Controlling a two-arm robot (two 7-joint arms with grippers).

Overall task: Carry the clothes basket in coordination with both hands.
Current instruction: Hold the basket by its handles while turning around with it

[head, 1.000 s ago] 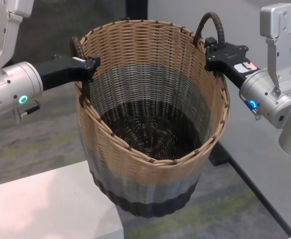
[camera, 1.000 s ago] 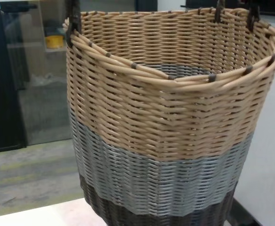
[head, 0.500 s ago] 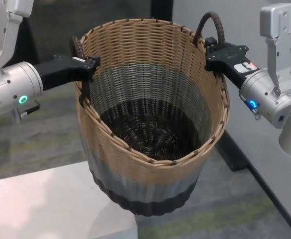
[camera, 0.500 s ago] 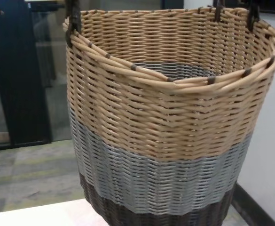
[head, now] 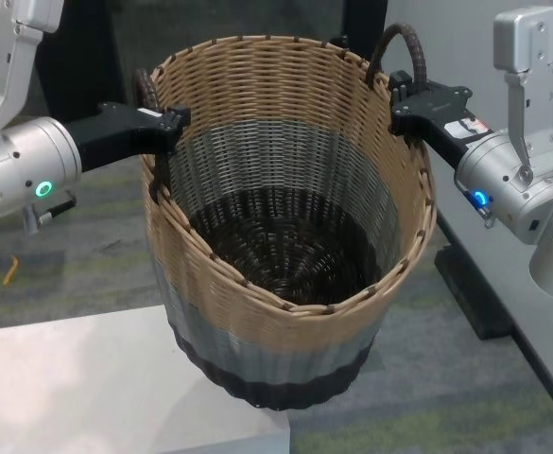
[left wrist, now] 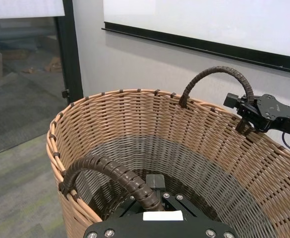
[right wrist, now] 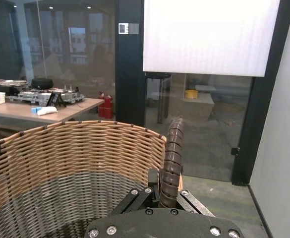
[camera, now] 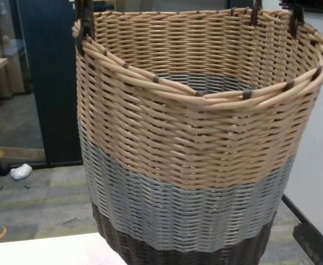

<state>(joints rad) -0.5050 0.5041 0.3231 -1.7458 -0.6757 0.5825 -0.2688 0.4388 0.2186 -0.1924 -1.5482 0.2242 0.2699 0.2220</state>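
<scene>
The clothes basket [head: 285,236] is a round wicker tub with a tan top, grey middle and dark base, and it fills the chest view [camera: 194,143]. It hangs tilted between my two arms. My left gripper [head: 167,123] is shut on the left loop handle [left wrist: 115,173] at the rim. My right gripper [head: 404,99] is shut on the right loop handle [right wrist: 172,148], which arches up above the rim. The left wrist view also shows the right gripper [left wrist: 254,111] across the basket. The basket is empty inside.
A white table corner [head: 96,388] lies under and left of the basket's base. A grey wall with a black baseboard [head: 475,293] runs along the right. A dark pillar [camera: 51,83] and glass walls stand behind, over carpeted floor. A desk with equipment [right wrist: 40,101] is beyond.
The room behind has slid to the right in both views, and the table corner has shifted. Basket and both grippers keep the same places and the same hold.
</scene>
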